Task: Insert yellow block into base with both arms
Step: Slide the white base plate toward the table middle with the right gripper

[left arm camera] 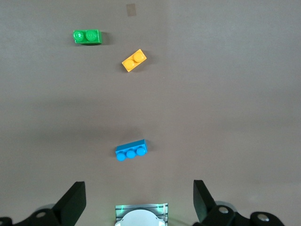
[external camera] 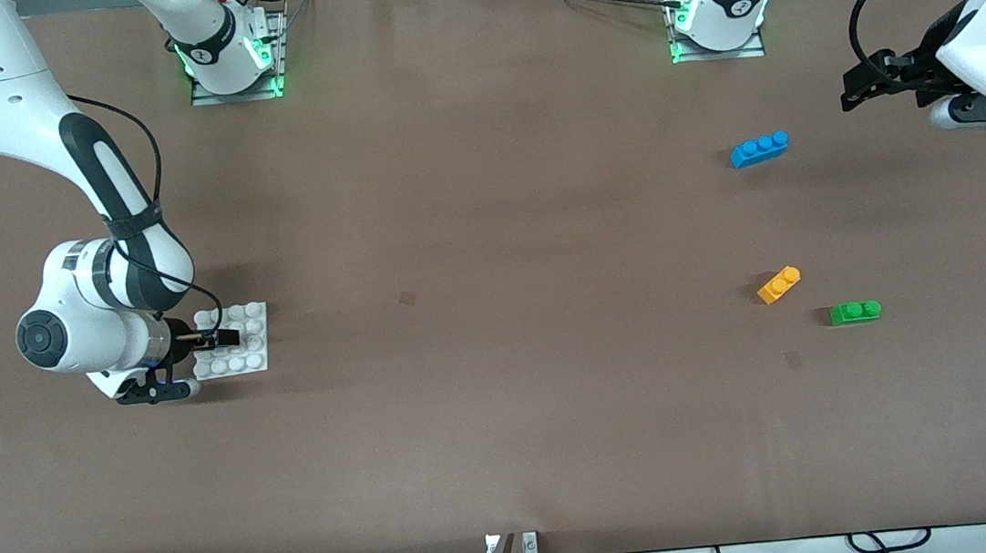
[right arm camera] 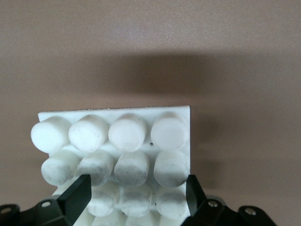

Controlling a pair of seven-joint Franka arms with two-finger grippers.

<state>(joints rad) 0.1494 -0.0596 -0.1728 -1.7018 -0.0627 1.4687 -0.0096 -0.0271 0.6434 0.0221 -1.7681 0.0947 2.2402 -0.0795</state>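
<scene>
Base point(external camera: 234, 345) toward right arm's end, three bricks toward left arm's end, well apart

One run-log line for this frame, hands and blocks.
right hand: shut on white base | left hand: open, over table above blue block | yellow block: untouched, beside green block

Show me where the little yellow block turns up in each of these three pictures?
Front view: the yellow block lies on the table toward the left arm's end, beside the green block.
Left wrist view: it shows beside the green block.
Right wrist view: not in it.
Shared landmark: the blue block.
</scene>
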